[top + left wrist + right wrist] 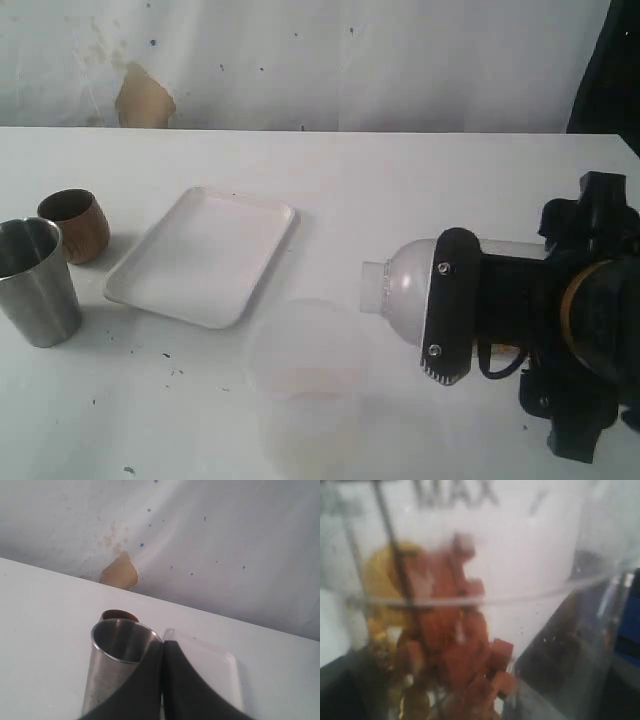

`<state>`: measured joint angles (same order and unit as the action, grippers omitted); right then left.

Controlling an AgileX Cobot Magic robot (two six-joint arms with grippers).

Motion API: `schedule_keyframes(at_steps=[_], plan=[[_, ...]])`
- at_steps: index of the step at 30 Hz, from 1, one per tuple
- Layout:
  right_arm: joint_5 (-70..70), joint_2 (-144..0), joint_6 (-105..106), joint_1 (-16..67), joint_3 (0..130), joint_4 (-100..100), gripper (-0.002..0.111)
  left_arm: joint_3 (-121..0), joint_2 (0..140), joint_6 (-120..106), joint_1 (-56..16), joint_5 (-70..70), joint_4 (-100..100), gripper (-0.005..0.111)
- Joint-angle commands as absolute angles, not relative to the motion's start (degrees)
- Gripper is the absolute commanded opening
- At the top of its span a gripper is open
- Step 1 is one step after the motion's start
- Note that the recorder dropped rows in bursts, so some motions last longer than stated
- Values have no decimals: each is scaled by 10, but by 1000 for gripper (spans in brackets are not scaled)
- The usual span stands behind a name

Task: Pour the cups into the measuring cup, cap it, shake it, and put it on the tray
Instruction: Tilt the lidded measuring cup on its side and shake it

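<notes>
**Clear plastic measuring cup held on its side above the table**

Frosted and nearest the exterior camera, a wide plastic tub (310, 385) stands on the white table (400, 180). Just beyond it, the right gripper (447, 305) is clamped around the measuring cup (400, 290). The cup lies level in the air, its white domed cap pointing towards the tray (205, 255). Up close through the wall marked "MAX", blurred reddish-brown chunks and what may be yellow bits are heaped inside. The left gripper (162, 680) has its jaws pressed together on nothing. The steel tumbler (38, 280) stands upright just past them, with the brown wooden cup (78, 225) behind it, beside the tray. Farthest back, a tan stain (143, 100) marks the wall.
</notes>
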<state>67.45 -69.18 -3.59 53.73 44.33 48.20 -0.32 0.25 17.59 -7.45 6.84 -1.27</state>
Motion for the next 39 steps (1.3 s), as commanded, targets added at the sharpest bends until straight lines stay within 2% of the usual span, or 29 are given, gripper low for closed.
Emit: schedule_keyframes(at_steps=[1, 18, 36, 39], plan=[[699, -694, -43, 559, 446, 527, 0, 0, 0, 176, -74, 61, -17, 0], [700, -694, -13, 621, 446, 605, 0, 0, 0, 176, -74, 61, -17, 0], [700, -694, -11, 622, 446, 618, 0, 0, 0, 176, -74, 61, -17, 0], [700, -689, 0, 642, 446, 618, 0, 0, 0, 176, -74, 61, -17, 0]])
